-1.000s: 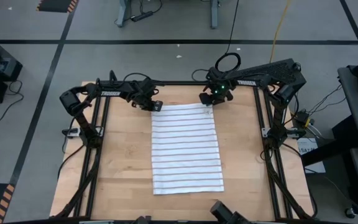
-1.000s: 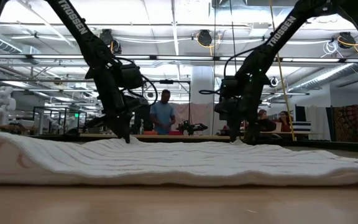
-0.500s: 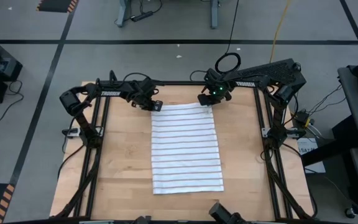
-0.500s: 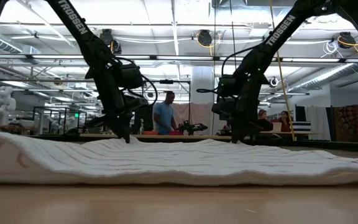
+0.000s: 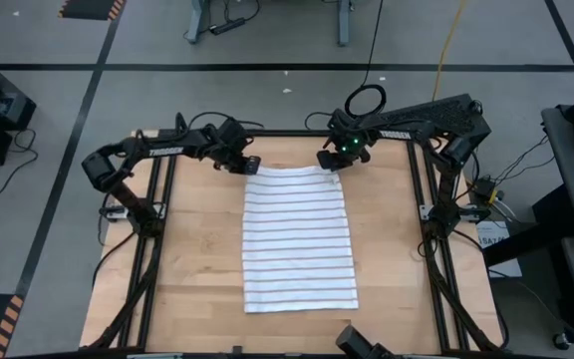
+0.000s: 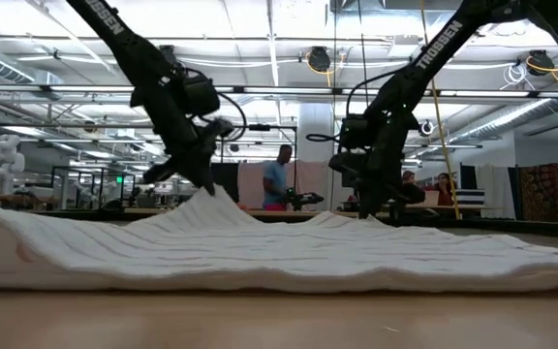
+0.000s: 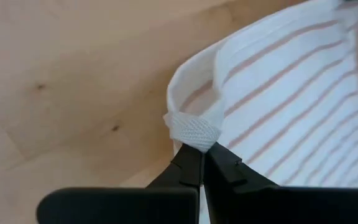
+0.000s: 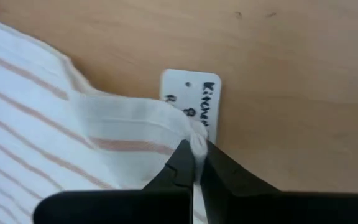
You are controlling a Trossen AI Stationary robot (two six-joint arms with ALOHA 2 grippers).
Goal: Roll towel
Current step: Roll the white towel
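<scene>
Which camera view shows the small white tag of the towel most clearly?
The right wrist view: the tag lies flat on the wood beside the towel corner that the right gripper pinches, and its handwriting shows. In the high view it is hardly discernible near that corner. The low and left wrist views do not show it.

"trossen" on both arms (image 6: 442,41); the towel's tag (image 8: 191,99) reads "kitchen".

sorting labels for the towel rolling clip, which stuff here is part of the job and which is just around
Part of the job:
towel, spread on the table
left gripper, shut on its far left corner, lifting it
right gripper, shut on its far right corner

Just around:
wooden table
person in the room behind
</scene>
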